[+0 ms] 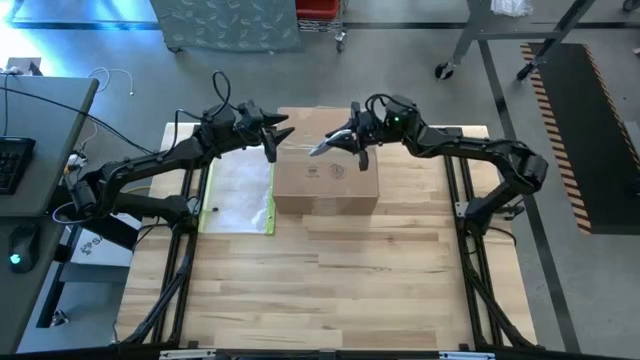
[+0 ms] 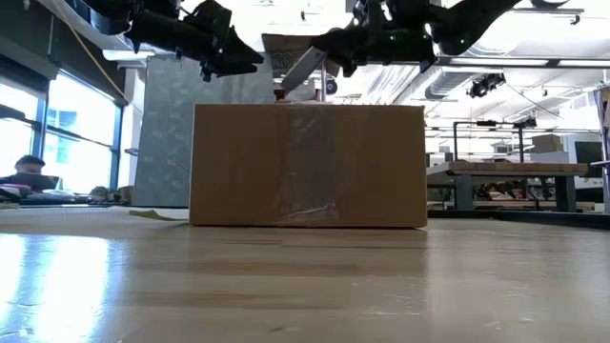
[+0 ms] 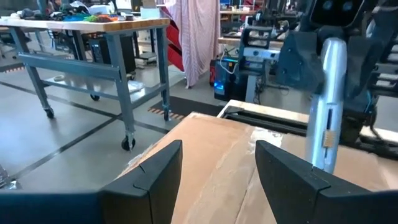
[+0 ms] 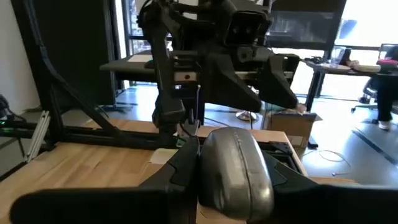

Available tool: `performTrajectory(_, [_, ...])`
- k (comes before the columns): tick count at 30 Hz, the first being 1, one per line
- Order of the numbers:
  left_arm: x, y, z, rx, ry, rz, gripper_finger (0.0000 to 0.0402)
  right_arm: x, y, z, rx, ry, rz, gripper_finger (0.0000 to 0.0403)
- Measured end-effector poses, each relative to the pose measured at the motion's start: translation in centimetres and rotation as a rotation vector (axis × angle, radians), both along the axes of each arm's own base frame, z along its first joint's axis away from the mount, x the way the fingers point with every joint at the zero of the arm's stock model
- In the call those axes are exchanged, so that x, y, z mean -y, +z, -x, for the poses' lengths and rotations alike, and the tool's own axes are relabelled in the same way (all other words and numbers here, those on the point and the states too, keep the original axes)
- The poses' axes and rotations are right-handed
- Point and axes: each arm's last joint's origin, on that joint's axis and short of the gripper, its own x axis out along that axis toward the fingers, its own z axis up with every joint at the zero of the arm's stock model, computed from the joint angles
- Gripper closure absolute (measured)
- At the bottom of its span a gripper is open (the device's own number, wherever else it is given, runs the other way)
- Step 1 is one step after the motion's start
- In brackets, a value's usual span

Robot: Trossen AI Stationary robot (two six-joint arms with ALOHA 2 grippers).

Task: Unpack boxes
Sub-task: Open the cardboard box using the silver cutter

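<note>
Workshop benches and a grey floor are seen beyond a pale wooden tabletop [image 1: 330, 290]. Toward the far middle of it a brown cardboard box [image 1: 326, 180] is set, its flaps shut and a strip of clear tape run down its near face. Just beside the box, on the left arm's side, a flat clear sleeve [image 1: 238, 195] with a yellow edge is laid on the wood. Above the box's far left corner the left gripper [image 1: 277, 141] is held with its fingers spread apart and nothing between them. Above the far part of the box top the right gripper [image 1: 350, 140] is held closed on a silvery metal tool [image 1: 328, 147], which is pointed toward the left gripper and slanted down toward the box.
</note>
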Motion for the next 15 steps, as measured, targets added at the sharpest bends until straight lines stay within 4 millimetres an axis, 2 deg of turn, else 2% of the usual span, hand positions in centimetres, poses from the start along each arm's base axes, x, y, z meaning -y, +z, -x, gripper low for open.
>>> performTrajectory(5, [0.31,0.39,-0.16,0.016,-0.122,-0.069,0.0215,0.04,-0.01,0.0,-0.001,-0.01,0.004,0.0342])
performTrajectory(15, [-0.24,-0.05,0.23,-0.03,-0.084,-0.037,0.0218,0.26,-0.06,0.13,-0.005,-0.016,0.006,0.0342])
